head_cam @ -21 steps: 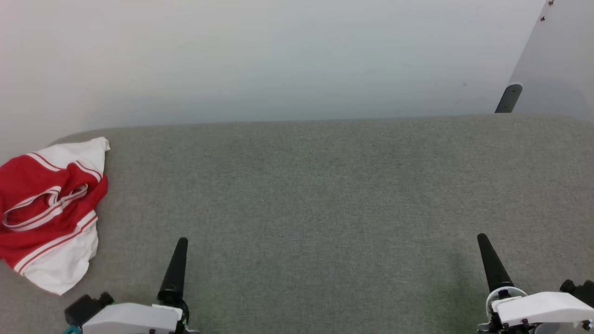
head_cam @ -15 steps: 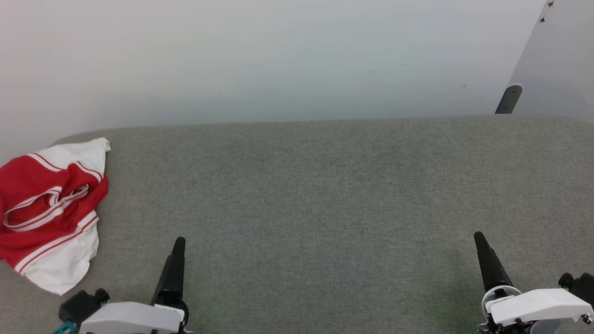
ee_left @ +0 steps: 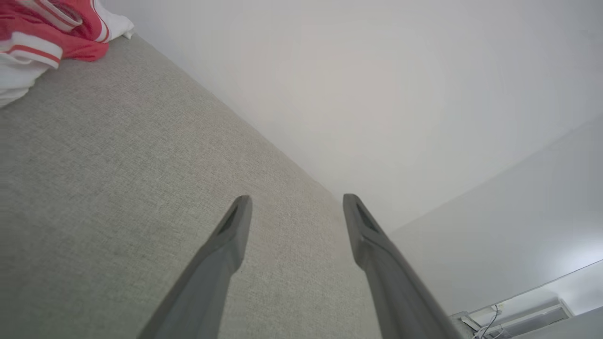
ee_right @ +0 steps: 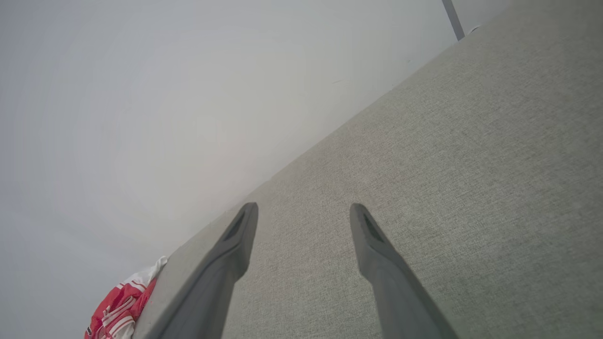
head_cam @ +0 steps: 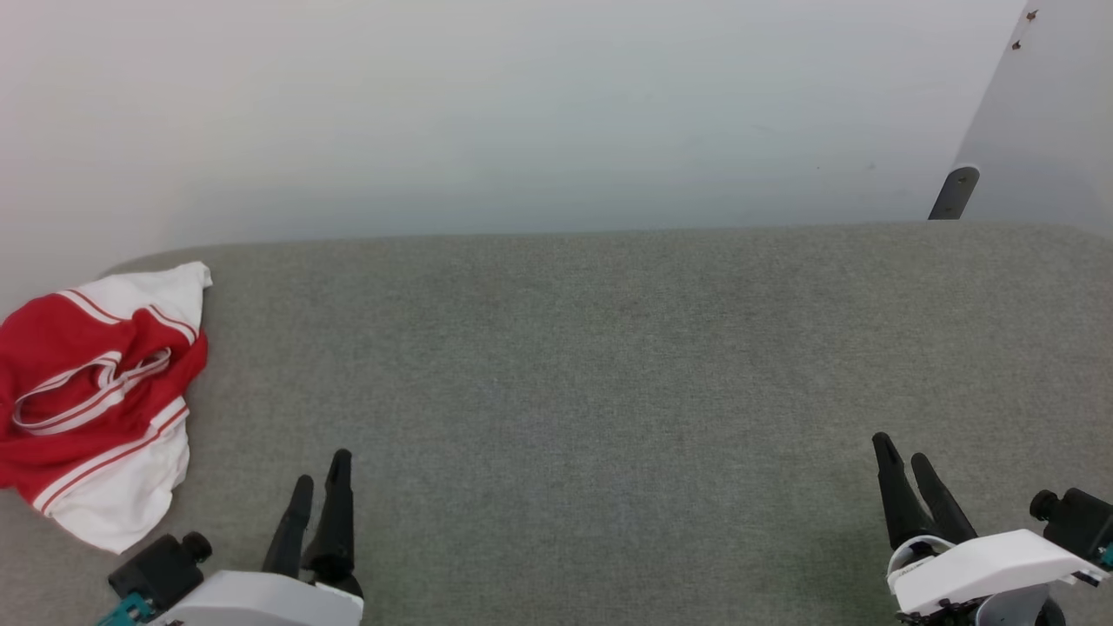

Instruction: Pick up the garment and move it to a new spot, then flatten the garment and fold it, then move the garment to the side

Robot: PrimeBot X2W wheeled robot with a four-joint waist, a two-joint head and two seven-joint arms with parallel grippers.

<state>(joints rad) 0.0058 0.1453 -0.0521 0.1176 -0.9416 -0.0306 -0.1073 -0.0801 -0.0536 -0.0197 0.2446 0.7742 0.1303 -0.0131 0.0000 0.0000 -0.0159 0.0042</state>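
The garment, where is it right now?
In the head view the garment lies crumpled at the left edge of the grey surface, left of and a little beyond the left gripper.

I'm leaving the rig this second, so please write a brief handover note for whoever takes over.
Left gripper: jaws open, empty, over the grey fabric surface, near left.
Right gripper: jaws open, empty, near right.
Red-and-white garment: crumpled at the surface's left edge, neither gripper touching it.
Done: nothing yet.
Left: pick it up, move it, flatten, fold, set aside.
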